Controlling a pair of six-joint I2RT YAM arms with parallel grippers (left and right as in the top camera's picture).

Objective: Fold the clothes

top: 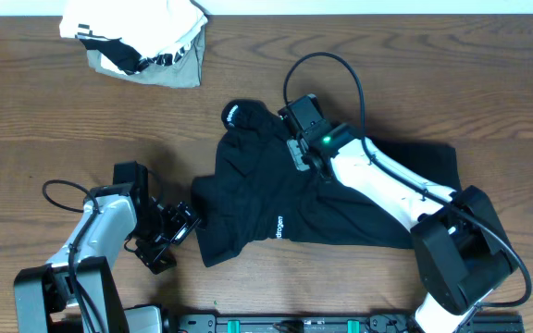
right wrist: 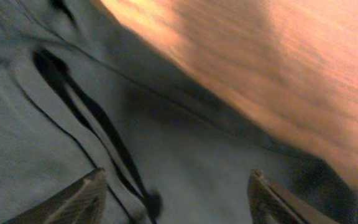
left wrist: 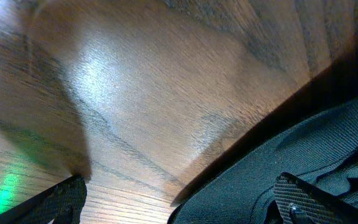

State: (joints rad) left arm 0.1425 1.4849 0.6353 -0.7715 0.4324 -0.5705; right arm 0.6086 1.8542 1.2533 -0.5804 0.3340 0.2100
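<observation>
the clothes lie crumpled at the middle of the surface. their long axis runs from 9 to 3 o'clock. the neck end, with its white tag, pokes toward 11 o'clock, and the white logo sits near the 6 o'clock edge. the left tool is at the cloth's 9 o'clock edge, fingers apart, one over wood and one over fabric. the right tool hangs over the upper middle of the cloth, fingers apart, gripping nothing. the surface is brown wood grain. a white-and-grey bundle rests at 11 o'clock, well apart. a black rail runs along the 6 o'clock edge.
</observation>
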